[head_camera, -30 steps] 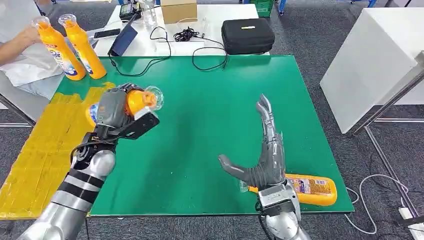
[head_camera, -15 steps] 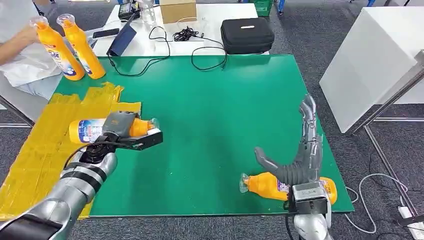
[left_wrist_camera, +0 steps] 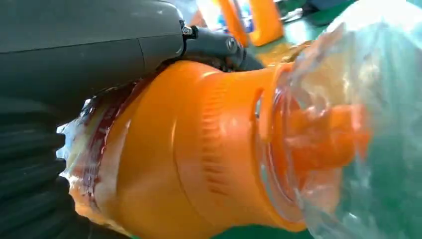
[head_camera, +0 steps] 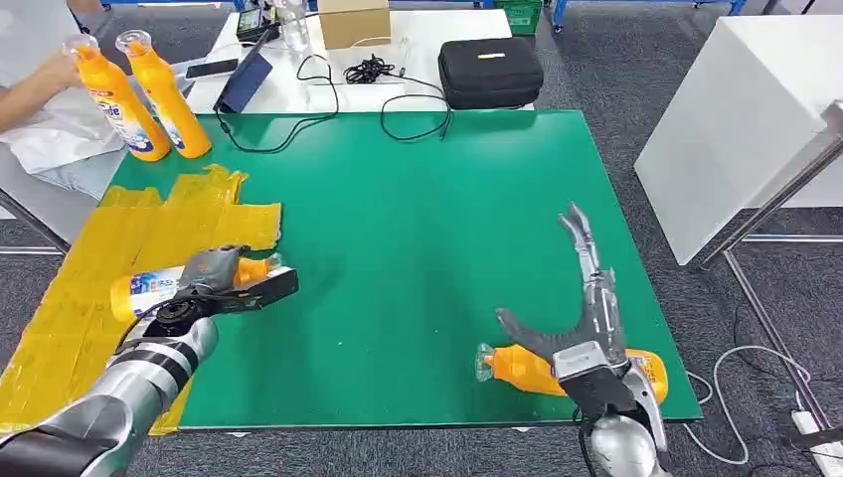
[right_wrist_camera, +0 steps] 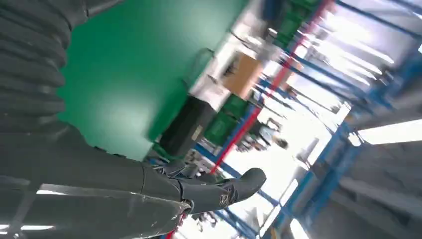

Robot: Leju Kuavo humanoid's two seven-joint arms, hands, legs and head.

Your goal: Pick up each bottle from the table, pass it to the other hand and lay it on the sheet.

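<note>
White table [head_camera: 437, 30] at top centre carries a black zippered case [head_camera: 492, 72], a cardboard box [head_camera: 355, 20], a dark tablet-like device [head_camera: 244, 81], a phone [head_camera: 211, 68], and black cables [head_camera: 383, 84] trailing onto the green mat. White cabinet [head_camera: 741, 109] at right. A person's arm [head_camera: 25, 84] at upper left. White cable [head_camera: 741, 383] on grey floor, lower right.

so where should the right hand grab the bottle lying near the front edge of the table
Probably around the wide orange body of the bottle, coming down from above. It lies on its side along the front edge of the green table, clear cap to the robot's left, and the open right hand hovers over its middle.
</note>
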